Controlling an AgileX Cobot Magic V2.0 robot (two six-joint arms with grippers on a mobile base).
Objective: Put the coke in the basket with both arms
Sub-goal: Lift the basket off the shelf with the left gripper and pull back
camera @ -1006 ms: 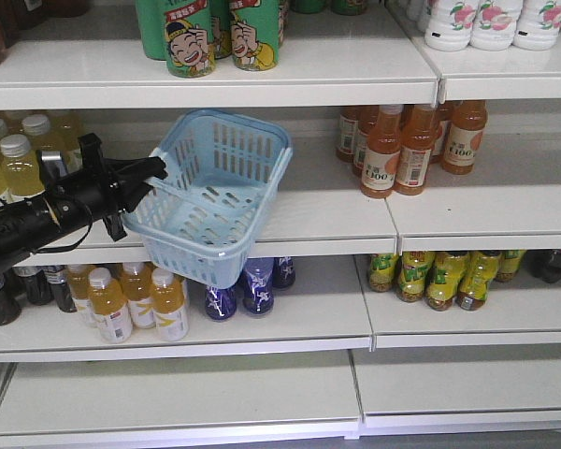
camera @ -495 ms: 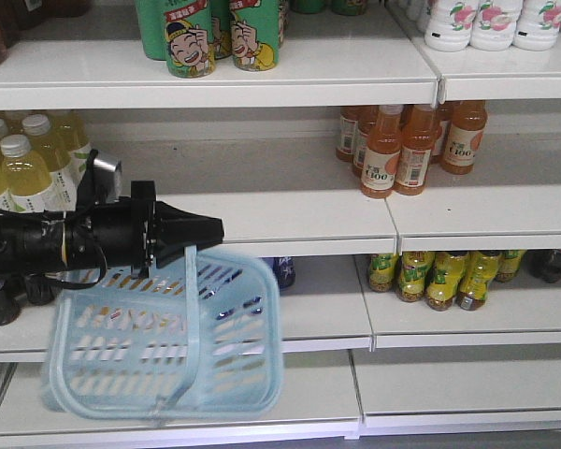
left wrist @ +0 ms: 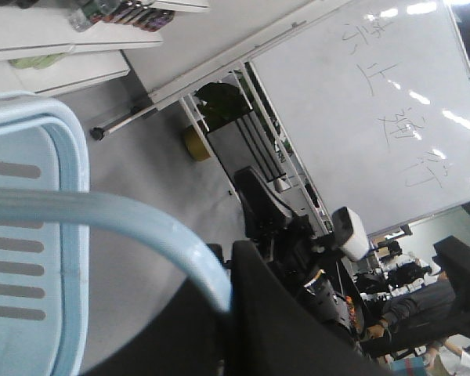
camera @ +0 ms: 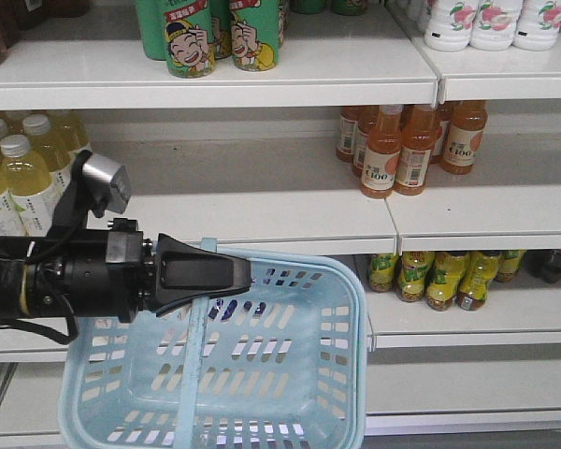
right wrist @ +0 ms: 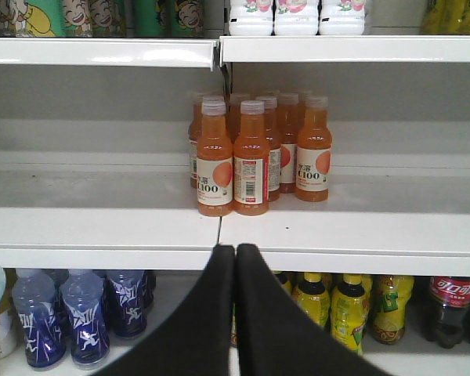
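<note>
Pale blue plastic fills the lower centre of the front view. The basket [camera: 299, 360] hangs with its opening turned toward the camera. Its handle [camera: 193, 355] is clamped between the black fingers of the left gripper [camera: 210, 273], which reaches in from the left edge. The right gripper [right wrist: 235, 262] sits at the bottom centre of its own view, fingers pressed together with nothing between them, facing orange bottles [right wrist: 235, 160] on the middle shelf [right wrist: 102, 223]. The coke [right wrist: 446, 309] stands on the lower shelf in the bottom right corner, near yellow bottles [right wrist: 348, 309] and well apart from the basket.
</note>
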